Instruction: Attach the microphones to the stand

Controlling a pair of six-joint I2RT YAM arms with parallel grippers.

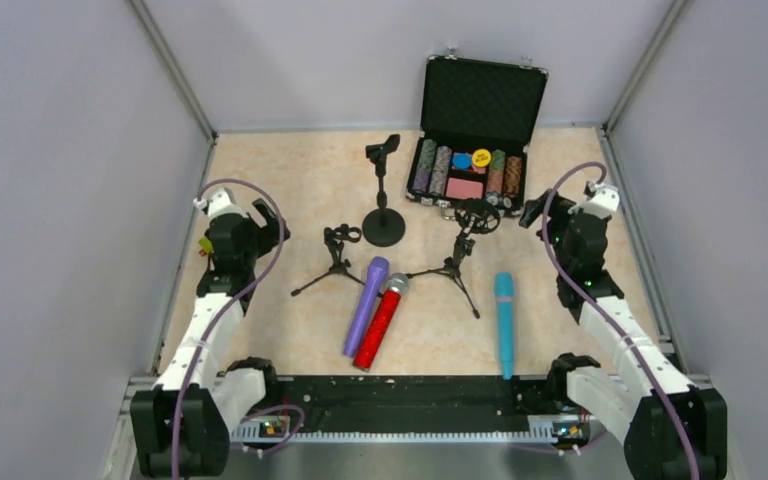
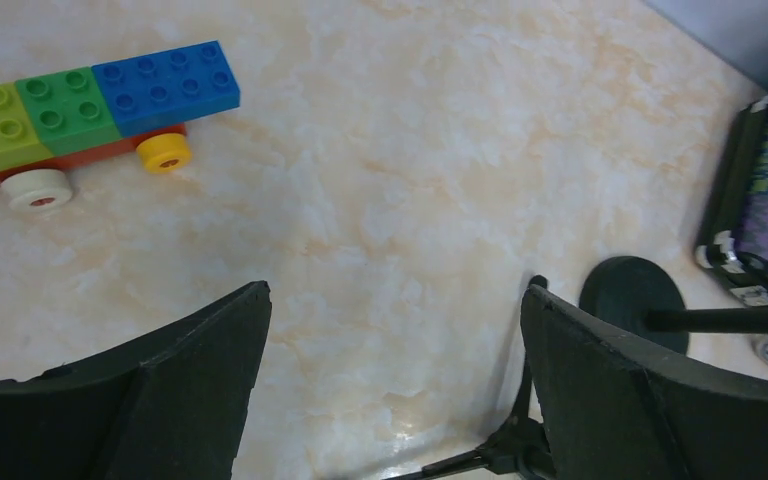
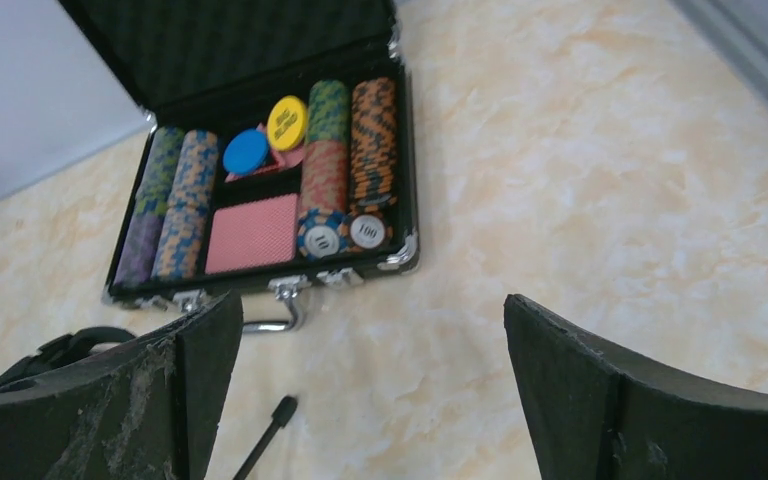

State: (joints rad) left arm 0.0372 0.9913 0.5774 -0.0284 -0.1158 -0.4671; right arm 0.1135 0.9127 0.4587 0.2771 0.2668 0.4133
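Both left gripper (image 2: 395, 295) and right gripper (image 3: 370, 305) gape wide, empty; brick car (image 2: 110, 100) cut off at frame edge.

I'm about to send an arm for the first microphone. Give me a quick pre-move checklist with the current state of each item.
1. Left end effector open and empty: ok.
2. Right end effector open and empty: ok.
3. Teal microphone lying alone, free to grasp: ok.
4. Purple microphone and red microphone spaced for a clean grasp: not ok, they lie side by side, close together.
5. Round-base stand, left tripod stand and right tripod stand upright: ok.
6. Stand clips turned to accept a microphone: cannot tell.
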